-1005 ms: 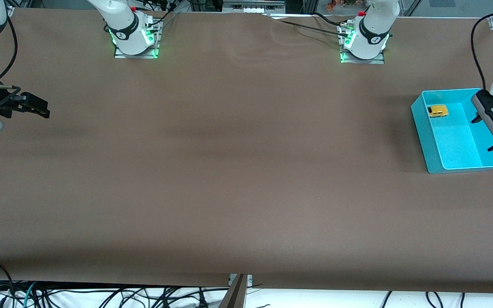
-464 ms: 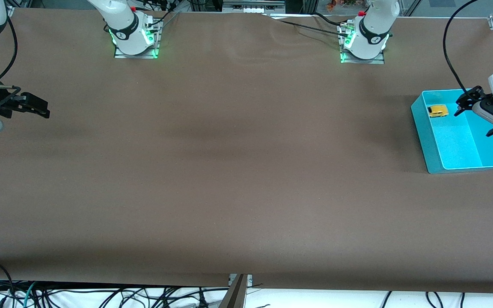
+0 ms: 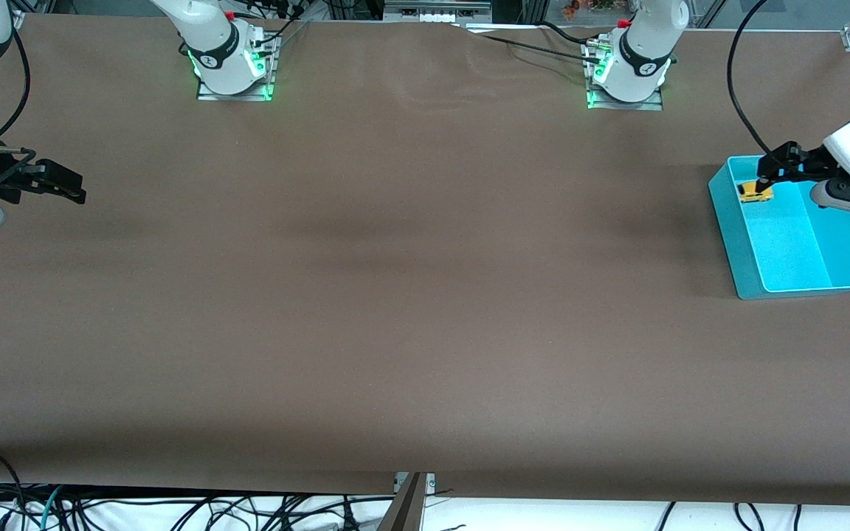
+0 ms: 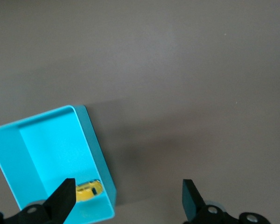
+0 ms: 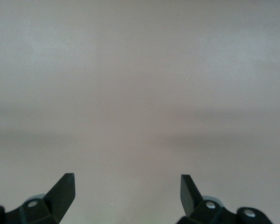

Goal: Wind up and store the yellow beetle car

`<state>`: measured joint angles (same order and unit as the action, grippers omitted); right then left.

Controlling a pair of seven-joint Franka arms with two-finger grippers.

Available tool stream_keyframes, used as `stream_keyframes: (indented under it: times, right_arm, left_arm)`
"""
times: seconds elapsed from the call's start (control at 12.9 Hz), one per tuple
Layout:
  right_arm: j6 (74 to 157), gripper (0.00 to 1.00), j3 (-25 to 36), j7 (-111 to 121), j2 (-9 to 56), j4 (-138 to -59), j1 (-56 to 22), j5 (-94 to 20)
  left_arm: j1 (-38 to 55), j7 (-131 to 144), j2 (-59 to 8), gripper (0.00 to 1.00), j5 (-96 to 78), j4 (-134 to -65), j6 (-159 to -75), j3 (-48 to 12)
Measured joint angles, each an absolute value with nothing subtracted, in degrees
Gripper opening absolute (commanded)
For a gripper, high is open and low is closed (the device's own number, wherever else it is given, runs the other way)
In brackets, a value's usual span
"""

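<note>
The left claw (image 3: 772, 173), fingers wide apart, hangs over the car (image 3: 755, 193) in the bin (image 3: 727, 214) corner, so it may bump the wall and miss, while the right claw (image 3: 63, 186) waits, apart too.

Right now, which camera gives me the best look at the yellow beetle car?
The left wrist view: the yellow beetle car sits in the teal bin, with the open left gripper high above it. The front view catches it partly hidden by the left gripper. The right wrist view shows only bare table.
</note>
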<state>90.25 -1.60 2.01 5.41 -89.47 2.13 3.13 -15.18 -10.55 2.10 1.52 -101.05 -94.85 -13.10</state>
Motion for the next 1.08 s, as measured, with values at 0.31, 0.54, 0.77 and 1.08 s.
stream_keyframes:
  times: [0.31,0.54,0.77,1.08]
  right_arm:
    - [90.3,1.0,-1.6,2.0,5.4,-89.5,2.1,3.1]
    - [90.3,1.0,-1.6,2.0,5.4,-89.5,2.2,3.1]
    - [90.3,1.0,-1.6,2.0,5.4,-89.5,2.2,3.1]
    - [90.3,1.0,-1.5,2.0,5.4,-89.5,2.2,3.1]
  left_arm:
    - [-11.8,2.7,2.1,1.0,1.5,-99.2,-93.0,-13.2]
    - [-11.8,1.5,2.0,1.0,1.5,-98.2,-92.9,-13.1]
    - [-11.9,0.9,1.3,1.0,-0.1,-97.7,-92.6,-12.8]
    - [-11.9,0.8,1.1,1.0,-0.2,-96.8,-89.9,-12.8]
